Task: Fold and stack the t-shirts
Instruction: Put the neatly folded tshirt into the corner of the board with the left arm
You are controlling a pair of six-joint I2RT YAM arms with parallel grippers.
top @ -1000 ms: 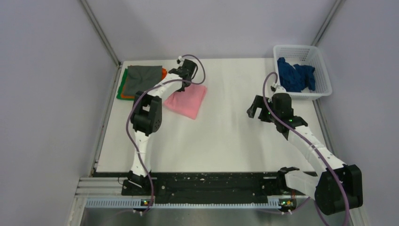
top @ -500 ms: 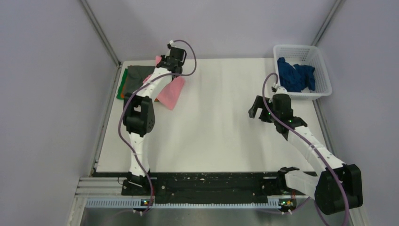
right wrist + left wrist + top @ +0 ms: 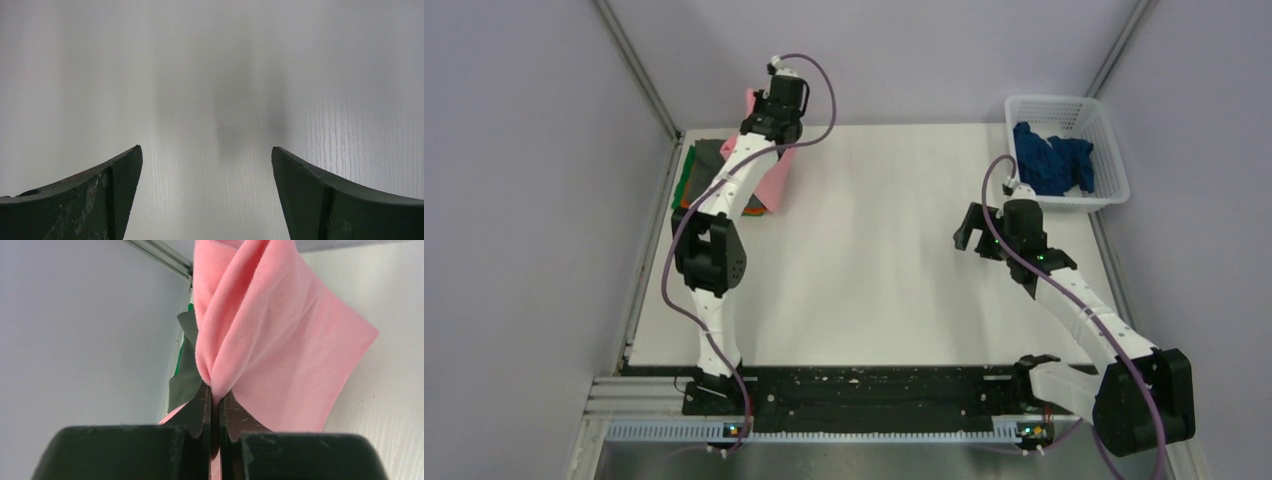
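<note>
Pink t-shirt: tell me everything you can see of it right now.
The pink t-shirt is soft, plain light-pink cloth, folded to a flat panel. The left hand is shut on a bunched edge, folds fanning out from the pinch. It hangs in the air at the far left of the table, by the grey folded shirt; whether its lower end touches anything is unclear.

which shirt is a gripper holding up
The light pink t-shirt, pinched in the shut left gripper and hanging; the grey t-shirt lies folded, the dark blue t-shirt sits in the basket.
</note>
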